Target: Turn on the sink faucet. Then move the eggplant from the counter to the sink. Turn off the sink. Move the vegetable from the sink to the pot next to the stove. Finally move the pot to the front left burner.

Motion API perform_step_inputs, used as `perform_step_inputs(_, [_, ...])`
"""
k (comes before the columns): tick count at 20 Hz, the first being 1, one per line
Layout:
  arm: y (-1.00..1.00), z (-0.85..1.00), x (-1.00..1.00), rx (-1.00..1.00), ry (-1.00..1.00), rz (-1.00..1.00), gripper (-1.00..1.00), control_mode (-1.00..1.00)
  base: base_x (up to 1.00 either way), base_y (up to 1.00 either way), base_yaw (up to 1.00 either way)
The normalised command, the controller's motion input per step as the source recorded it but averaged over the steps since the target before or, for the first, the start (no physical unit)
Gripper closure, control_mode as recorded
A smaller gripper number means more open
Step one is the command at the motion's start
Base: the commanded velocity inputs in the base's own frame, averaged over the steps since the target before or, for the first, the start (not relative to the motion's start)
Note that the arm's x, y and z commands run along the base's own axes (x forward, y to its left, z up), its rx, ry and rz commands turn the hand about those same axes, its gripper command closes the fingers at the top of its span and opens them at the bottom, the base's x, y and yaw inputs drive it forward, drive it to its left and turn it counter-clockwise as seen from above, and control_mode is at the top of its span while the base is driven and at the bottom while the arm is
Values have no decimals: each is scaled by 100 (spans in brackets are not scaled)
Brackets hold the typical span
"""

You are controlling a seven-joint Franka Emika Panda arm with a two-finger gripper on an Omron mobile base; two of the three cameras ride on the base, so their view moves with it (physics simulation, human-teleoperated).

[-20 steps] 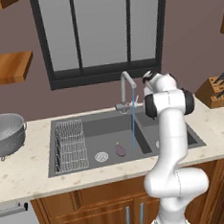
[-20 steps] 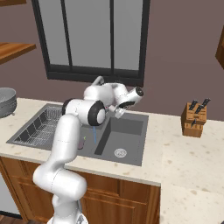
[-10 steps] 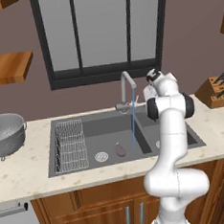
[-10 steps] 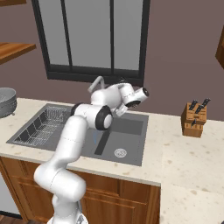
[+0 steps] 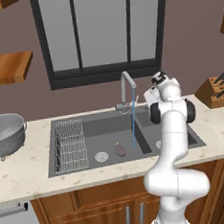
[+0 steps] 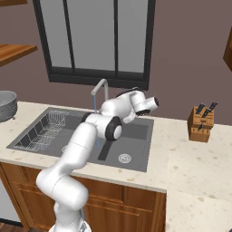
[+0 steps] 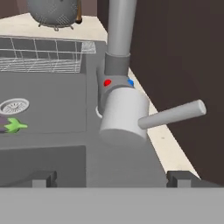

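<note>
Water runs in a thin blue stream [image 5: 133, 126] from the tall grey sink faucet [image 5: 126, 86] into the dark grey sink [image 5: 103, 128]. The small purple eggplant [image 5: 120, 150] lies on the floor of the left basin, near the round drain, and shows at the left edge of the hand view too, eggplant [image 7: 7, 125]. My gripper [image 5: 147, 97] is raised just right of the faucet's base, open and holding nothing. In the hand view the gripper [image 7: 112, 178] faces the faucet's body [image 7: 122, 111], whose lever [image 7: 174, 114] sticks out to the right ahead of my spread fingertips [image 7: 43, 177].
A wire dish rack [image 5: 70, 144] fills the sink's left side. A silver colander [image 5: 6, 132] stands on the beige counter [image 5: 23, 172] at the far left. A wooden knife block [image 5: 215, 91] sits on the counter at the right. A dark window wall rises behind the faucet.
My hand has swung a little to the right, away from the faucet. Water keeps running and the eggplant has not moved.
</note>
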Motion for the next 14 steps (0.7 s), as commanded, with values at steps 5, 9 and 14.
perform_step_inputs(5, [4, 0, 0, 7, 0, 2, -100, -100, 0, 0, 0])
perform_step_inputs(9, [5, 0, 0, 7, 0, 1, -100, -100, 0, 0, 0])
perform_step_inputs(14, [11, 0, 0, 7, 0, 1, -100, -100, 0, 0, 0])
